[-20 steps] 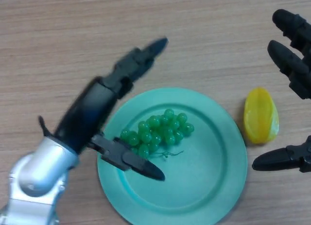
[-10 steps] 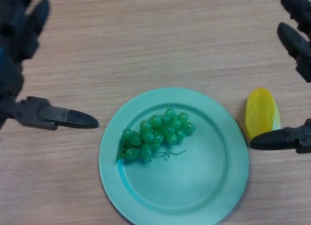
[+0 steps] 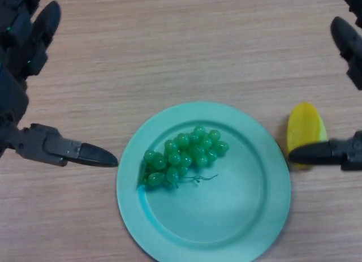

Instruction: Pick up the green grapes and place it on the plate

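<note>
A bunch of green grapes lies on the teal plate, on its upper left part. My left hand is open at the left edge of the view, its thumb pointing at the plate's left rim, clear of the grapes. My right hand is open at the right edge, its thumb over the lower part of a yellow fruit. Neither hand holds anything.
A yellow fruit lies on the wooden table just right of the plate, partly under my right thumb.
My left hand has pulled back from over the plate to the left edge, leaving the grapes on the plate. My right hand has barely moved.
</note>
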Available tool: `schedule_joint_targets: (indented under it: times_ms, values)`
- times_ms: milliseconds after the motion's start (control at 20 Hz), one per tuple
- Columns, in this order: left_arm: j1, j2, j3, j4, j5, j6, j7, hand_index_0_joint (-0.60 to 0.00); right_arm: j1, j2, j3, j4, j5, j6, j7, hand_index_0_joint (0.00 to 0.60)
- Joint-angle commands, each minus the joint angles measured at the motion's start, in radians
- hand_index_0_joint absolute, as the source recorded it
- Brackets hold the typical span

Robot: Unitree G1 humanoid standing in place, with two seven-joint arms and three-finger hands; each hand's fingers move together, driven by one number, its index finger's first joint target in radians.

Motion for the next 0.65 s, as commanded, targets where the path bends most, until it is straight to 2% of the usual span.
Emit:
schedule_joint_targets:
  times_ms: [50, 200, 300, 400, 650]
  values:
    - [-0.045, 0.055, 0.058, -0.051, -0.025, -0.053, 0.068, 0.000, -0.013, -0.025, -0.058, -0.056, 0.046, -0.105, 0.004, 0.000]
    - [-0.037, 0.041, 0.031, -0.069, 0.013, -0.051, 0.087, 0.000, -0.025, -0.020, -0.036, -0.044, 0.029, -0.102, -0.003, 0.000]
    - [-0.020, 0.027, 0.036, -0.066, 0.035, -0.101, 0.077, 0.000, -0.050, -0.026, -0.057, -0.080, 0.088, -0.045, -0.028, 0.000]
    - [-0.015, 0.028, 0.041, -0.067, 0.052, -0.109, 0.069, 0.000, -0.052, -0.041, -0.062, -0.072, 0.091, -0.061, -0.020, 0.000]
    - [-0.044, 0.037, 0.042, -0.073, 0.085, -0.123, 0.090, 0.000, -0.025, -0.037, -0.070, -0.066, 0.089, -0.079, 0.008, 0.000]
